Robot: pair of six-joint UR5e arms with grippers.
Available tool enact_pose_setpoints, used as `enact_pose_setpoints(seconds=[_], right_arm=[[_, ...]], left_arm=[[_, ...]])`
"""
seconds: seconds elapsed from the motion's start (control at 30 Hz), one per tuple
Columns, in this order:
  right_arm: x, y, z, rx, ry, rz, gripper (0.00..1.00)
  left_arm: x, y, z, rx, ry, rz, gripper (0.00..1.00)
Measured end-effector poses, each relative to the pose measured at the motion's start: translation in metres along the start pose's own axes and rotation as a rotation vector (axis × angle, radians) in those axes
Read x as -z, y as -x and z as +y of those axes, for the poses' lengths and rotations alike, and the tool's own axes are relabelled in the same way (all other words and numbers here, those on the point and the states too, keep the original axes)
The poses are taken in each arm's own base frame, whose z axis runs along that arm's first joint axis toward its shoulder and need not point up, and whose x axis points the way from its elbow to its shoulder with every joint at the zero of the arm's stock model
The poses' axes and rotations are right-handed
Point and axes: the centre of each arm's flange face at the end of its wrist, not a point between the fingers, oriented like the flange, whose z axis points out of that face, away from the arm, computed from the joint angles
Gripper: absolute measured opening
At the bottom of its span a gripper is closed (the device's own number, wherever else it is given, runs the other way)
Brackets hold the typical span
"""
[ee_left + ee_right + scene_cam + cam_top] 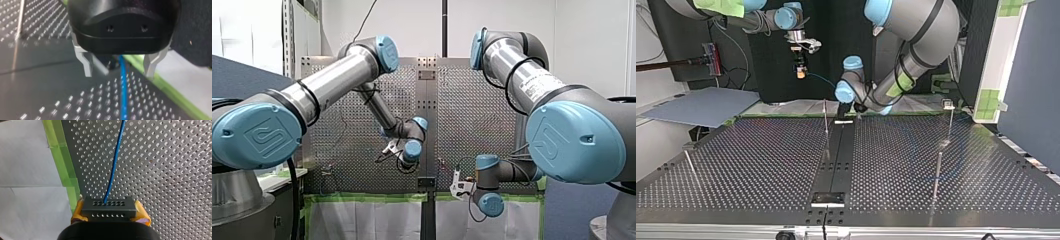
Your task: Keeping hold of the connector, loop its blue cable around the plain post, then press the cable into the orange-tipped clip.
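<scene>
My right jaws clamp the black perforated connector block (pixel 109 208) (upper centre-left, top view); left jaws open, straddling its thin blue cable (pixel 122 82). Risk: taut cable tugs connector loose.

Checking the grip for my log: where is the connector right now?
Right wrist view: the black connector is clamped between my right gripper's yellow pads, beside the green tape at the table's edge, the blue cable leading ahead.

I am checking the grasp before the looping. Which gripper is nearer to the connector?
Right. My right gripper is shut on the connector itself. My left gripper is open around the blue cable, further along it, apart from the connector.
</scene>
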Motion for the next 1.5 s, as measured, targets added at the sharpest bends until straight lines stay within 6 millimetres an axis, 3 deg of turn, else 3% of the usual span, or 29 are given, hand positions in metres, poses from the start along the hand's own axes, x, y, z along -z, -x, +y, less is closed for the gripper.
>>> enact_pose_setpoints(seconds=[0.2,0.4,0.67,1.0,1.5], right_arm=[[0.0,0.0,0.0,-0.002,-0.005,0.0,0.0],[0.0,0.0,0.0,-0.001,-0.004,-0.005,0.0],[0.0,0.0,0.0,-0.002,-0.004,-0.007,0.0],[-0.003,0.001,0.001,0.015,-0.004,-0.018,0.0],[-0.01,0.004,-0.003,0.097,-0.033,-0.096,0.0]], left_arm=[[0.004,-0.022,-0.025,-0.017,-0.066,0.031,1.0],[0.009,-0.027,-0.042,0.011,-0.126,0.023,1.0],[0.013,-0.026,-0.052,0.077,-0.198,0.006,1.0],[0.018,-0.052,-0.062,0.187,-0.287,-0.005,1.0],[0.017,-0.043,-0.076,0.364,-0.416,-0.078,1.0]])
